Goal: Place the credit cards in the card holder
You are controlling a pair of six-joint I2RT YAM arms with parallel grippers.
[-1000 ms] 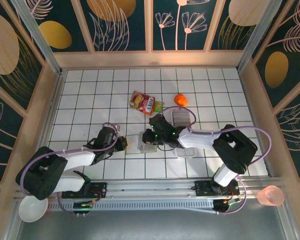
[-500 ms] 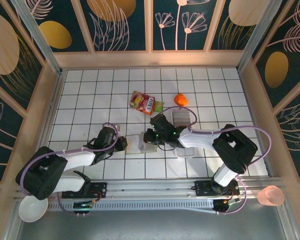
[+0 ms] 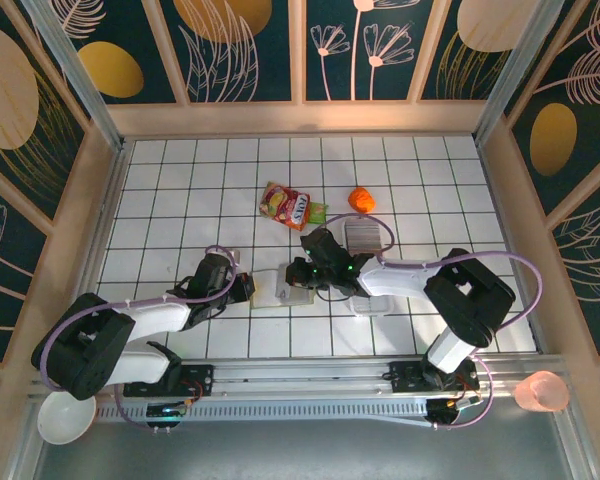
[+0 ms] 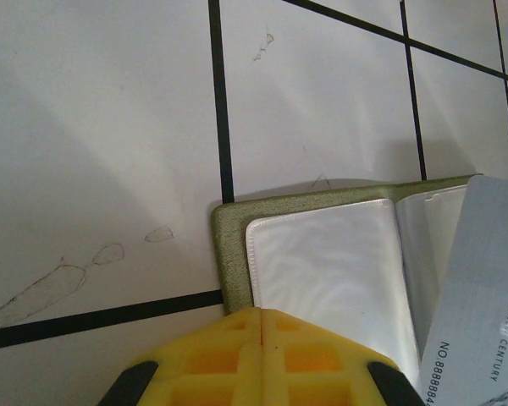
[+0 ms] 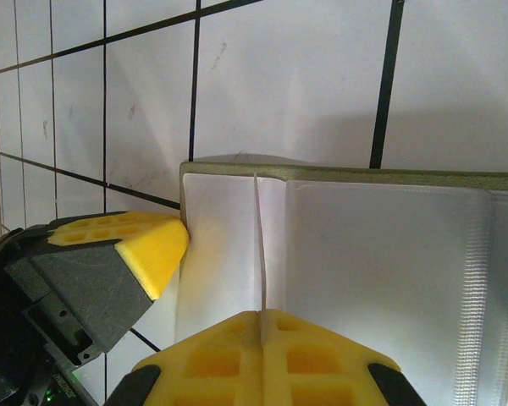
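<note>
Left hand [image 4: 261, 315], closed, steadies card holder [image 4: 322, 262] at lower frame; right hand [image 5: 261, 316], clamped on credit card [image 4: 474, 283], should enter sleeve squarely.

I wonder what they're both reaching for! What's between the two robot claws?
The open olive-green card holder lies between the left gripper and the right gripper, clearest in the top view. The right gripper pinches a credit card.

Top camera sits high behind the arm bases [image 3: 180, 382], looking down over the whole tiled table [image 3: 180, 170]. Both wrist cameras stare steeply down, tight in, and both catch the open card holder [image 4: 322, 271] and one credit card [image 4: 483, 279].
</note>
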